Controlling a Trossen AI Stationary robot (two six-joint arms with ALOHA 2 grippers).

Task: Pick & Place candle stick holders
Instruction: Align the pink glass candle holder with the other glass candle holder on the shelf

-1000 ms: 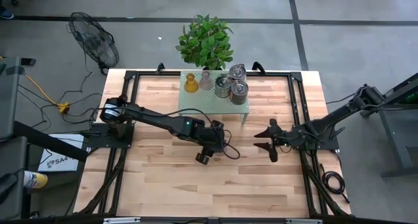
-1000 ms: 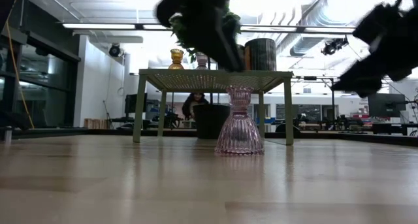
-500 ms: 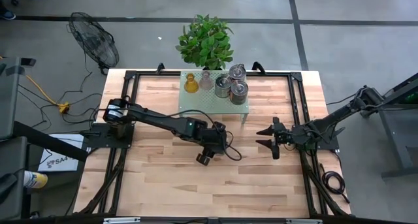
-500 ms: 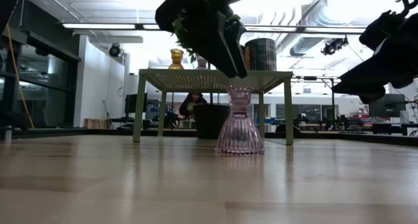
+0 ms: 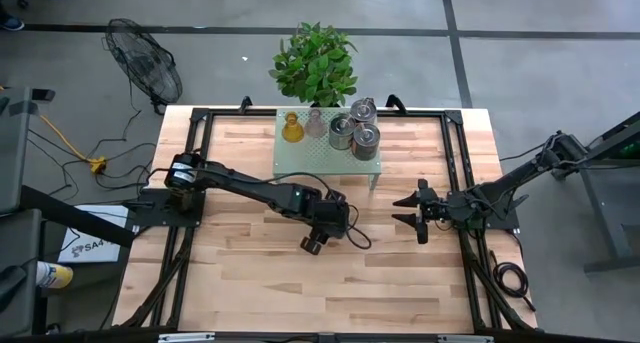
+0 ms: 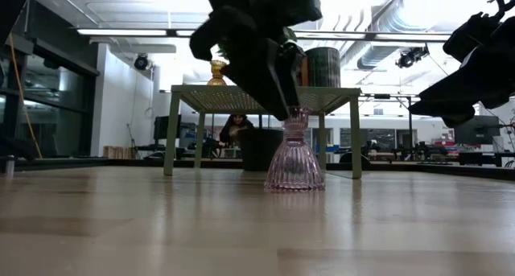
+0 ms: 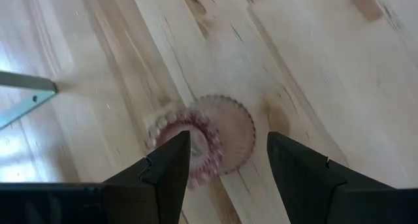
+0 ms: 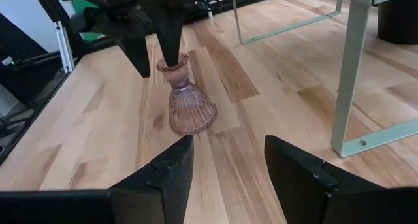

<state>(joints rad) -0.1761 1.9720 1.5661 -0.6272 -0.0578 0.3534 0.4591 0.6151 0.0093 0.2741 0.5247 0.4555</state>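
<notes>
**Left gripper lowered over the pink holder**

Since half a second ago my left gripper point(image 6: 278, 83) has come down: in the low view its dark fingers point(image 6: 273, 91) now reach the neck of the pink glass holder point(image 6: 295, 151), where earlier they hung above its rim. The right gripper point(image 5: 408, 211) has not shifted; it waits over the table's right side, fingers spread wide.

From the left wrist camera I look straight down on the holder point(image 7: 209, 142). My fingers point(image 7: 166, 168) stand wide apart with its scalloped rim between them, one fingertip lying over the rim's edge and the other clear of it. I cannot tell whether that near finger touches the glass. Nothing is held.

The only writing I can find is a white sign on the floor point(image 5: 85, 245) beside the left arm's base, with the large letters "SA4".

The holder is ribbed pale pink glass, bell-shaped at the foot, narrow at the neck, flared at the top, upright on the planked wooden table point(image 5: 240, 273). The other two holders sit on the green perforated shelf point(image 5: 310, 155): an amber one point(image 5: 291, 129) and a pale pink one point(image 5: 314, 124), beside three shiny silver round cans point(image 5: 342, 132).
</notes>
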